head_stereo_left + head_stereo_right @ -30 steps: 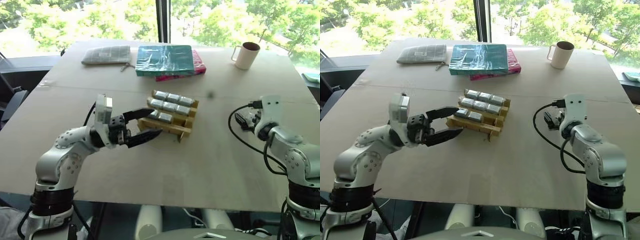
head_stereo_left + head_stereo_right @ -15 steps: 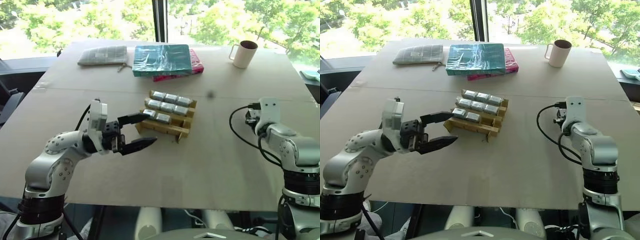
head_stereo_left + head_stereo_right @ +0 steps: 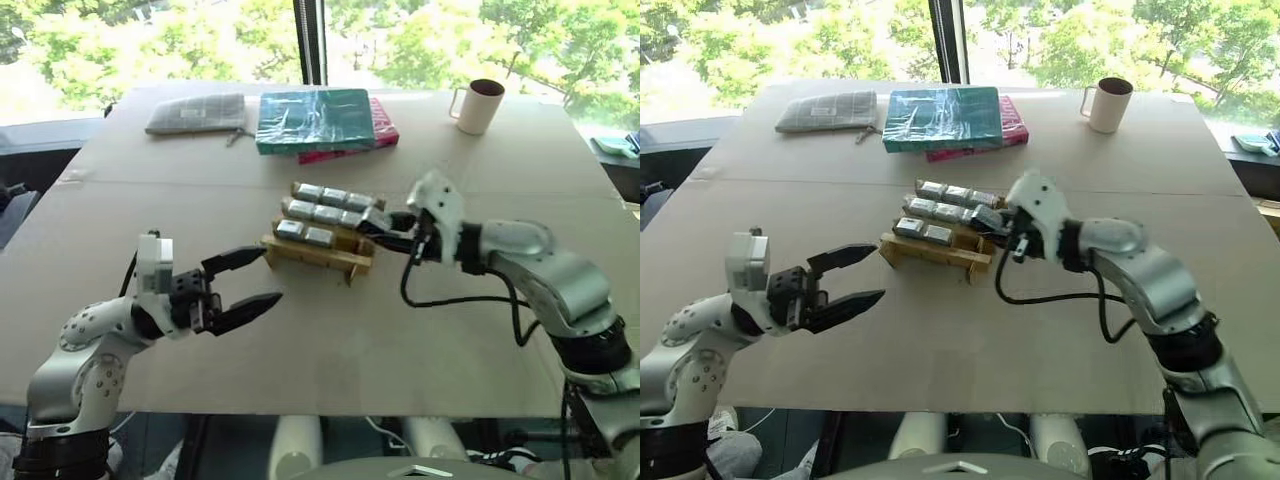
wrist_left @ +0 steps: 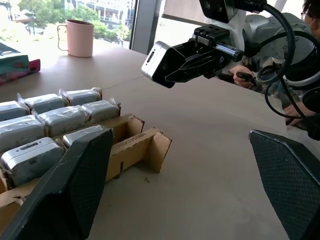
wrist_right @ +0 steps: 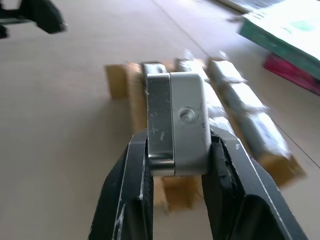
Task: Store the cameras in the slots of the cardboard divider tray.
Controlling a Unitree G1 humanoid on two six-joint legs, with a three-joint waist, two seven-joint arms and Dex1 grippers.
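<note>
While right end effector [image 5: 175, 150] pinches a camera [image 5: 176, 122] over the cardboard divider tray [image 3: 318, 255] — left end effector [image 3: 258, 280] spread, idle — next: lower it into the empty corner slot.

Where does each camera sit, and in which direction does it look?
Head eye views: from the head, forward and down on the table; both arms show.
Left wrist view: along the open left gripper toward the cardboard divider tray.
Right wrist view: along the right gripper, shut on a camera above the tray.
Shared: both wrist views show the tray's cameras; the left also shows the held camera.
</note>
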